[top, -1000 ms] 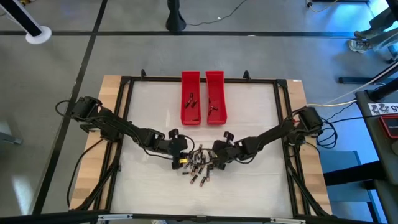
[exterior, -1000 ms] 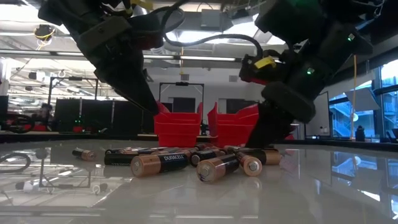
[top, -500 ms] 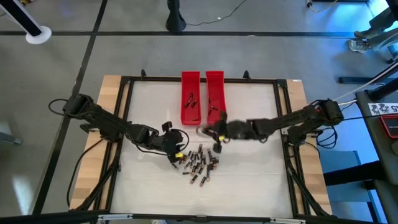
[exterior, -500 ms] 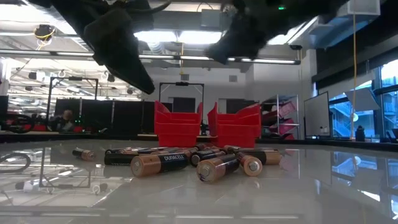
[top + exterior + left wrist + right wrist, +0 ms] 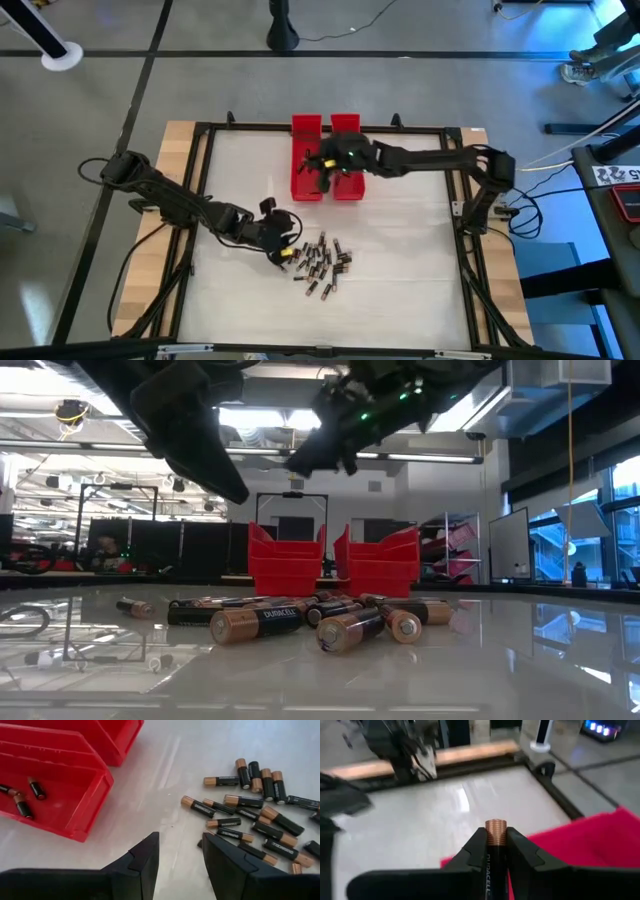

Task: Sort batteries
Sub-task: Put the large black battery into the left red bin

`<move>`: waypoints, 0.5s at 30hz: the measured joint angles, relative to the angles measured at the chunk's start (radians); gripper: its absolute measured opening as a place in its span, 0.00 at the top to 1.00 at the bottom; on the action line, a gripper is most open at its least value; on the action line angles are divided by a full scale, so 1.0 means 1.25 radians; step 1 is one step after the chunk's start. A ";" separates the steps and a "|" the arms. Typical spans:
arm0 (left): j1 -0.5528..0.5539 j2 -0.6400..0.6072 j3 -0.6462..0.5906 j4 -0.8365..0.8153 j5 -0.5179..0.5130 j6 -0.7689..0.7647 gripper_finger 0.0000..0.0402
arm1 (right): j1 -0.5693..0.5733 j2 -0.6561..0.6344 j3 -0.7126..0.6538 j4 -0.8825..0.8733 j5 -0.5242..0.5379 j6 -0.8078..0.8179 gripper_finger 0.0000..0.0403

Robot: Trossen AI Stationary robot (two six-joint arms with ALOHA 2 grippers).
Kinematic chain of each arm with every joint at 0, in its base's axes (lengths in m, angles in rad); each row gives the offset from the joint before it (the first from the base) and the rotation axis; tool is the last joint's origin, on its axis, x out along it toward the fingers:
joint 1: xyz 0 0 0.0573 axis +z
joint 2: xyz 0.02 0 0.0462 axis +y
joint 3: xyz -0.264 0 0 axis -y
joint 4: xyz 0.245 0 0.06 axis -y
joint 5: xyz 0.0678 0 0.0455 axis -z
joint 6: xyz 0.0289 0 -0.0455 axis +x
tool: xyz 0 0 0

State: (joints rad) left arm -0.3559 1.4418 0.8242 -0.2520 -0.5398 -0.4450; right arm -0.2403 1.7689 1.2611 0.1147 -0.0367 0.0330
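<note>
- Two red trays (image 5: 306,160) sit side by side at the far middle of my desk (image 5: 400,240), and that's where my right hand (image 5: 325,165) is hanging out, up in the air over them.
- That right hand is clamped on one battery (image 5: 495,834), coppery end poking out between the fingers (image 5: 476,851), with a red tray edge (image 5: 600,840) showing below it in the right wrist view.
- From table height you can see the right hand (image 5: 320,455) is well above the trays (image 5: 288,565), not touching them.
- My left hand (image 5: 283,250) is up in the air near the desk's middle, right at the left edge of the loose pile of batteries (image 5: 322,265).
- Left hand's fingers (image 5: 145,860) are parted with nothing between them, just bare desk in the gap.
- The pile is spread flat, most of the batteries (image 5: 250,815) lying every which way, some touching each other.
- A few batteries are already in the nearer tray (image 5: 55,790); I can see three (image 5: 22,800) lying on its floor in the left wrist view.
- In the low view the front ones (image 5: 300,622) lie on their sides, copper ends facing the camera.
</note>
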 joint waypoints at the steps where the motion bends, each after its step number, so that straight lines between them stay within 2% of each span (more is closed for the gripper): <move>1: -0.002 0.000 0.000 0.000 0.000 0.000 0.65 | -0.004 0.014 0.015 -0.019 0.000 -0.001 0.89; 6: -0.015 0.000 0.000 -0.013 0.000 -0.004 0.65 | -0.009 0.056 0.045 -0.051 -0.001 -0.003 0.88; 15: -0.020 0.001 -0.033 -0.010 -0.012 -0.039 0.65 | -0.017 0.055 0.044 -0.049 0.000 0.016 0.60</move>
State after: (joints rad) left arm -0.3813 1.4425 0.7834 -0.2647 -0.5543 -0.4941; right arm -0.2618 1.8381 1.3167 0.0532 -0.0369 0.0536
